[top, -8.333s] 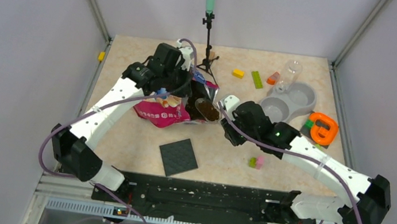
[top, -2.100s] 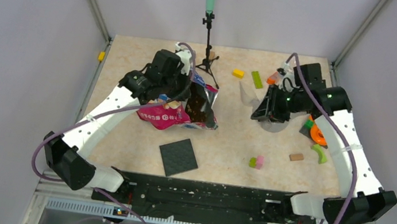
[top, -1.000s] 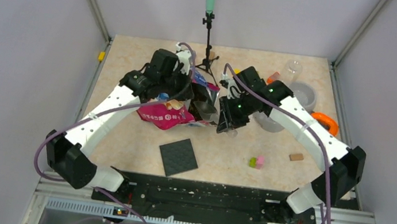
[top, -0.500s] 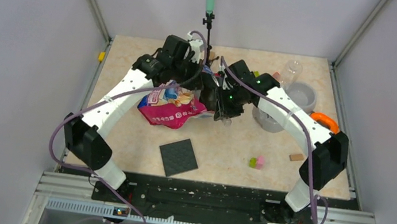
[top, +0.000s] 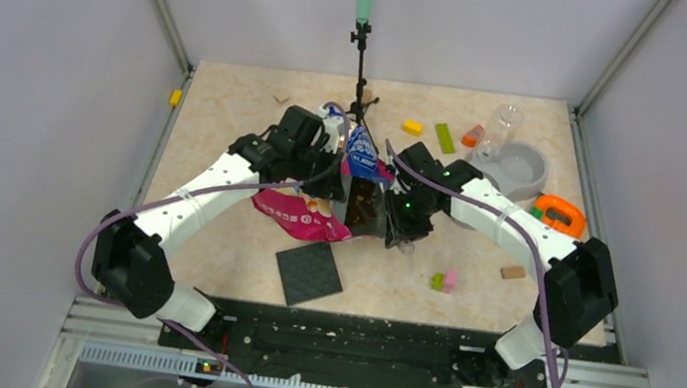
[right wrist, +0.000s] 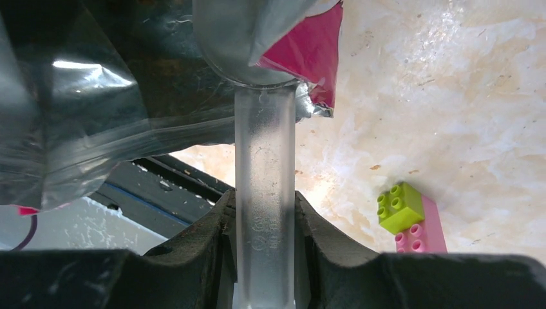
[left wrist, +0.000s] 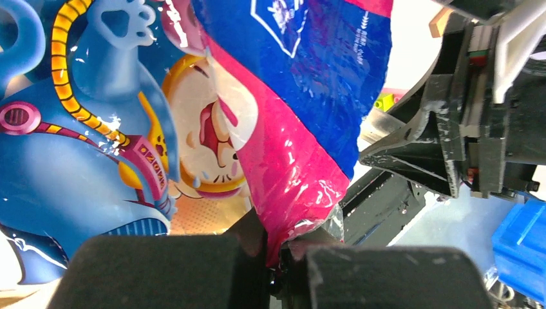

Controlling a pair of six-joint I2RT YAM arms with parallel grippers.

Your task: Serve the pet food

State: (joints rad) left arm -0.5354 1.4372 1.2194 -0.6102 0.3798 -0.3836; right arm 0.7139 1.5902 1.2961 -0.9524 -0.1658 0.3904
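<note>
Beige desk [top: 230, 109]: left pincer [left wrist: 278, 267] clenched on bag [left wrist: 193, 129], shifted nearer; right pincer [right wrist: 264, 222] grasping clear scoop [right wrist: 264, 148], now inside bag mouth.

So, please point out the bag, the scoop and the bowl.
bag [left wrist: 116, 129]: left wrist view, its printed blue front.
scoop [right wrist: 264, 167]: right wrist view, its clear handle.
bowl [top: 521, 169]: top view, its grey inside.

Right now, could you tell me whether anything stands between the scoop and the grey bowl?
Nothing visible does. The scoop, in the right fingers, is in the bag's mouth; toward the grey bowl only the right arm itself spans the gap, and the toy blocks lie aside.
</note>
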